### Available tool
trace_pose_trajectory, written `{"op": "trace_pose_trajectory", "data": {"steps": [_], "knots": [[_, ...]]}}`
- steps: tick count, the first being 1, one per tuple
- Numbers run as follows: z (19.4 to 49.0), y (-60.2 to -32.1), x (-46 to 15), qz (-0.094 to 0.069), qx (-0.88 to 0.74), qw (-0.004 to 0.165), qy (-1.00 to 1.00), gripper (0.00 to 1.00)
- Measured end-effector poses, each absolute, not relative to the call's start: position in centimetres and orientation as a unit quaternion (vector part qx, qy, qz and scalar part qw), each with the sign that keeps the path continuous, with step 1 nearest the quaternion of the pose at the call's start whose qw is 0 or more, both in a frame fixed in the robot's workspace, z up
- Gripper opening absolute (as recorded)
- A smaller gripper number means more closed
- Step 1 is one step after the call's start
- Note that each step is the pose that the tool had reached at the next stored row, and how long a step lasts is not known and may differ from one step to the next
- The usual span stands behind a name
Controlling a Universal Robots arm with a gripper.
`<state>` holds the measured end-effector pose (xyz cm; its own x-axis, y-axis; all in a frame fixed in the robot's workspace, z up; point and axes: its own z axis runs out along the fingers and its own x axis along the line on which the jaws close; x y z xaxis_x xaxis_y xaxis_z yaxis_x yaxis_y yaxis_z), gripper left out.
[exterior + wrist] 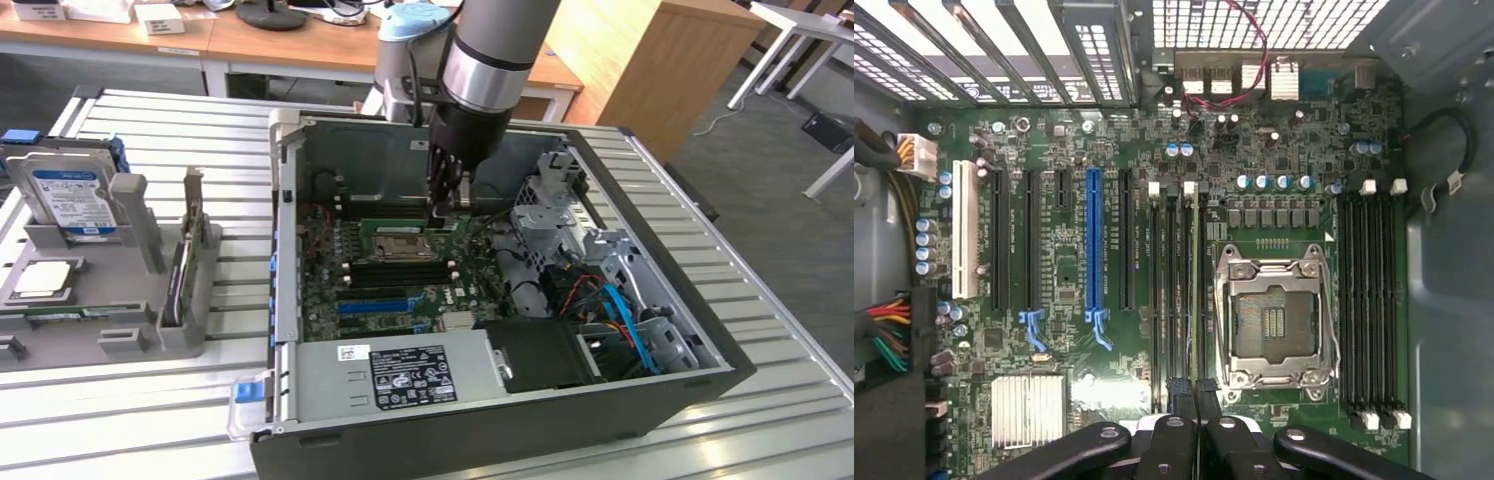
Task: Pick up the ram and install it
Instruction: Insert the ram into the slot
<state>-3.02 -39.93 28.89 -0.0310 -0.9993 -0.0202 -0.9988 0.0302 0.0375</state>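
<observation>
The room took up only a small part of my screen. Wooden desks (267,45) and a wooden cabinet (641,60) stood behind a ribbed metal table (781,330). On the table sat an open computer case (467,445). At the exterior view's left was a grey holder (127,340) carrying a hard drive (74,200) and an upright card (191,250). The arm (501,50) reached down into the case over the motherboard (327,300).

The ram (387,209) was inside the case, standing on edge with its green flank toward the exterior camera. Its long axis lay level, running from the exterior view's left to its right, parallel to the dark memory slots (394,268) and just on the near side of the processor socket (400,240). The gripper (449,203) was pinched on the stick's end toward the exterior view's right. I could not tell whether the lower edge sat in a slot.

The exterior view gave me that flank and the power supply (400,372). The wrist view looked straight down on the motherboard (1074,150). It showed a blue slot (1093,250), a ribbed heat sink (1026,410) and the processor socket (1274,315). It also showed the gripper (1192,398) with its fingers (1176,405) nearly touching, lined up with the memory slots (1172,300). There I could not separate the stick's thin edge from the dark slots.
</observation>
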Motion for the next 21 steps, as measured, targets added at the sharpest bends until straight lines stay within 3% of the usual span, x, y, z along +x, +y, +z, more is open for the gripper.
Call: {"op": "trace_pose_trajectory", "data": {"steps": [21], "knots": [[26.9, -40.0, -3.0, -0.021, 0.696, 0.006, -0.718, 0.12]]}}
